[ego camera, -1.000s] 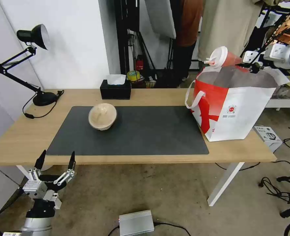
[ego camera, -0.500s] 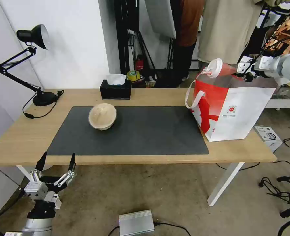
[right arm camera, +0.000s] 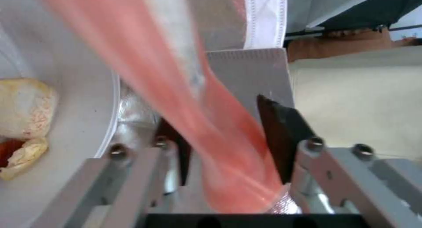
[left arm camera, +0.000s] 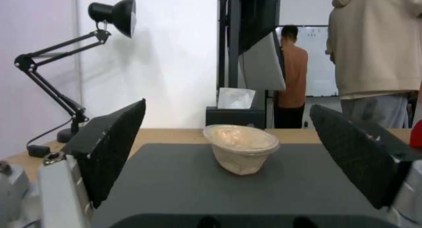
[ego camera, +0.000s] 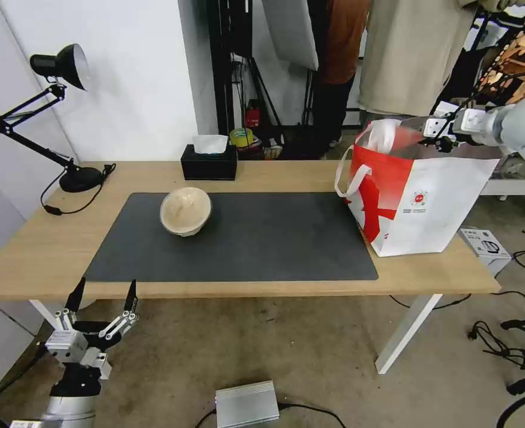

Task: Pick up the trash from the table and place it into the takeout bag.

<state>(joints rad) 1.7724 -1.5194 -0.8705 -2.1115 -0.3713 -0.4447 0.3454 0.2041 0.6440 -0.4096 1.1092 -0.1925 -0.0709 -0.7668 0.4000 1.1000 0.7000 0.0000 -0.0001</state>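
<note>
The takeout bag (ego camera: 429, 202) stands on the right end of the table (ego camera: 286, 172). My right gripper (ego camera: 439, 135) hovers over the bag's open top. The red cup (ego camera: 408, 134) tips lid-first into the bag. In the right wrist view the cup (right arm camera: 206, 122) is a red blur between my open gripper's (right arm camera: 215, 115) fingers, sliding away. Under it in the foil-lined bag lies the white bowl (right arm camera: 79, 99) with food scraps. The beige bowl (ego camera: 185, 211) (left arm camera: 241, 148) sits on the grey mat (ego camera: 262, 244). My left gripper (ego camera: 103, 291) waits open in front of the table's front left edge.
A black tissue box (ego camera: 209, 163) stands at the table's back edge, and a desk lamp (ego camera: 60, 65) at the back left. On the floor lie a silver box (ego camera: 246, 404), a white box (ego camera: 482, 244) and cables at the right. People stand behind the table.
The right gripper has come down to the bag's mouth. The cup has tipped and dropped lower into the bag, coming loose from the fingers. The left arm has barely moved.
</note>
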